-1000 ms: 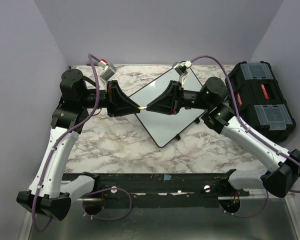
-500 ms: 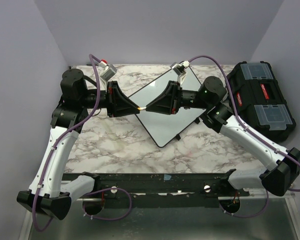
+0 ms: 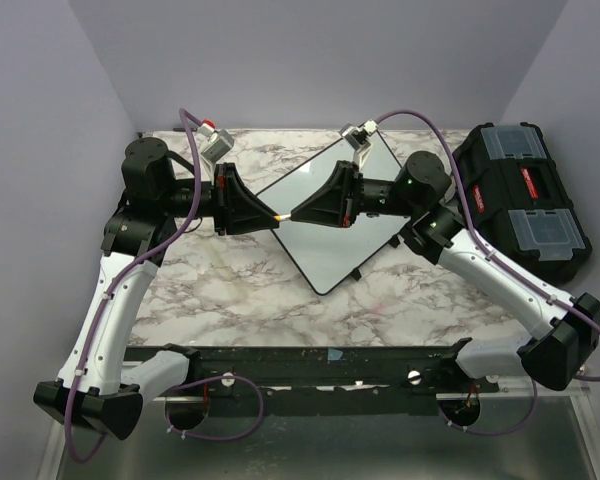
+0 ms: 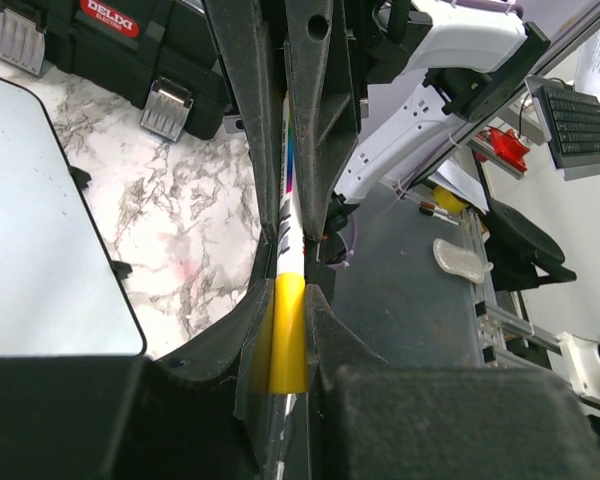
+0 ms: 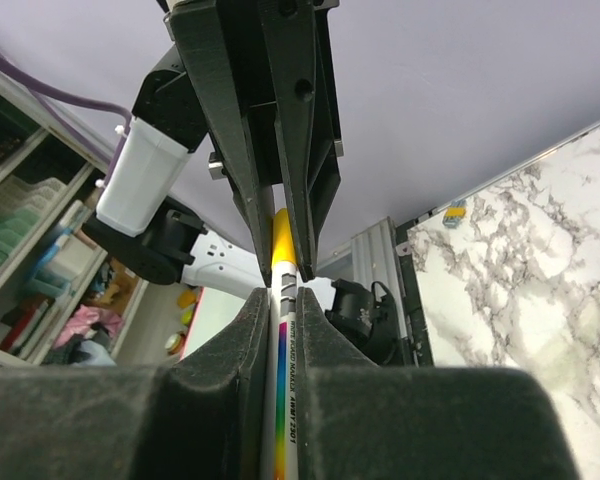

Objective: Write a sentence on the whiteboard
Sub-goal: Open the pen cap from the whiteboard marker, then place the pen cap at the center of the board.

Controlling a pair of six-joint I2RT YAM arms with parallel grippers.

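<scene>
I have the two arms brought tip to tip, and both are clamped on the same marker [image 4: 289, 215]. The left pincer [image 4: 285, 300] is clenched round the yellow end [image 4: 287, 345], which I take to be the cap, though from here I can't see a seam to be sure. The right pincer [image 5: 280, 300] is clenched on the white barrel with the rainbow stripe. The pen runs straight from one set of fingers into the other, with only a short stretch bare between them.

The whiteboard [image 3: 325, 255] lies flat on the marble table [image 3: 230, 290], directly under the meeting fingertips and stretching away beneath and behind the right pincer. It sits skewed, one corner pointing toward the arm bases. The black toolbox [image 3: 520, 200] is well out past the right arm's elbow and plays no part.

As for progress, I judge we are at the very start. The board's surface shows no writing in either the overhead or the left wrist view. The pen looks capped and is held level above the board, not touching it. What is left, as I read it: pull the two ends apart, get the tip pointed down at the board in one pincer, and then write the whole sentence.
</scene>
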